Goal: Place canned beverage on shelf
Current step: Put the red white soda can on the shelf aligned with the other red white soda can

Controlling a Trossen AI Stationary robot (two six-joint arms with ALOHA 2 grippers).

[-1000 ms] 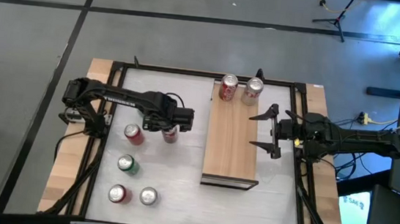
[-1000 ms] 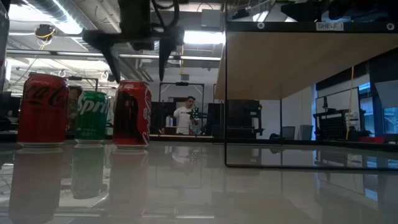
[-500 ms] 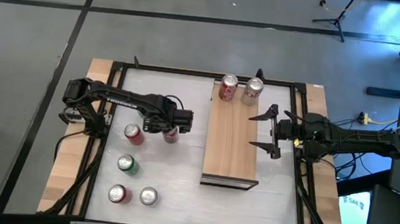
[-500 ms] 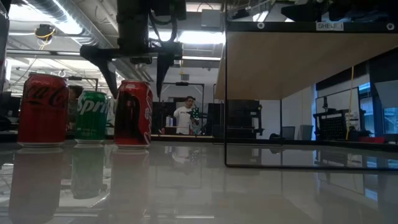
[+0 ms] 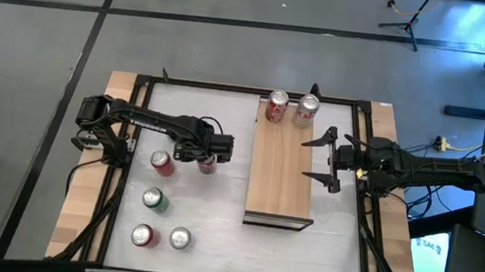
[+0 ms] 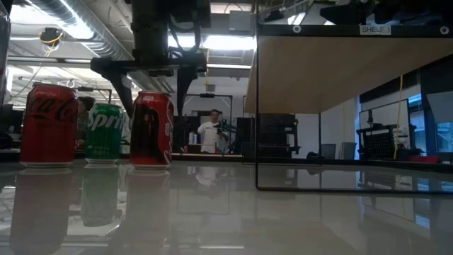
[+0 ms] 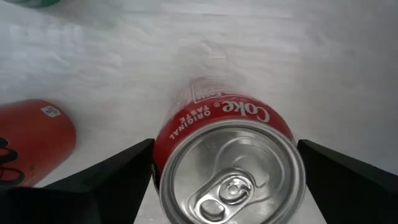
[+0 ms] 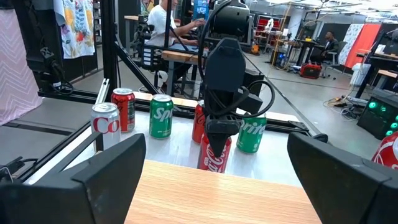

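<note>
I've got my left tool (image 5: 208, 157) spread wide, straddling the upright Coke can (image 7: 230, 163) on the desk (image 5: 217, 214); right tool (image 5: 322, 161) spread at the shelf (image 5: 280, 175).

Bright overhead ceiling strips (image 6: 71, 32) in low view — glossy tabletop (image 6: 226, 212) mirrors everything. Left wrist view washed out, background can (image 7: 31, 146) soft.

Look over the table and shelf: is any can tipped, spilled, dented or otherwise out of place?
Nothing stands out. Two cans stand upright at the far end of the shelf. The other cans are upright on the table, one Coke can between the open left gripper's fingers. No spill or dent shows.
</note>
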